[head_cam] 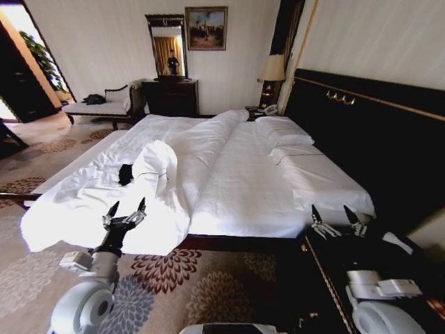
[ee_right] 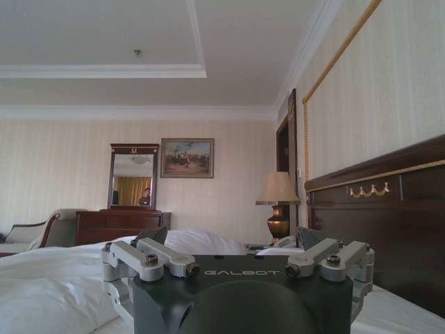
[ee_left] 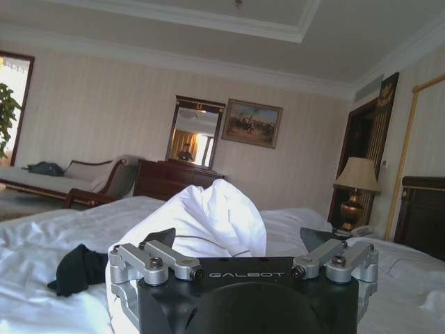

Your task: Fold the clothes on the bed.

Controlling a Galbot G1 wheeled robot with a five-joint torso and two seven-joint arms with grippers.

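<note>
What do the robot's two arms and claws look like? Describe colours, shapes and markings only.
Each arm ends in a claw with two slim, pointed black fingers on silver metal linkages. The left claw sits on a black wrist above a rounded white-grey joint. The right claw matches it. Both black wrist housings carry white GALBOT lettering.

One bed (head_cam: 236, 181) — one black T-shirt (head_cam: 126, 174) — two pillows (head_cam: 281, 132).

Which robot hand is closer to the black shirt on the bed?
Probably the left. The left gripper, open, is raised by the bed's near edge, facing the crumpled black T-shirt beside the bunched duvet. The right gripper is near the headboard, much farther away.
</note>
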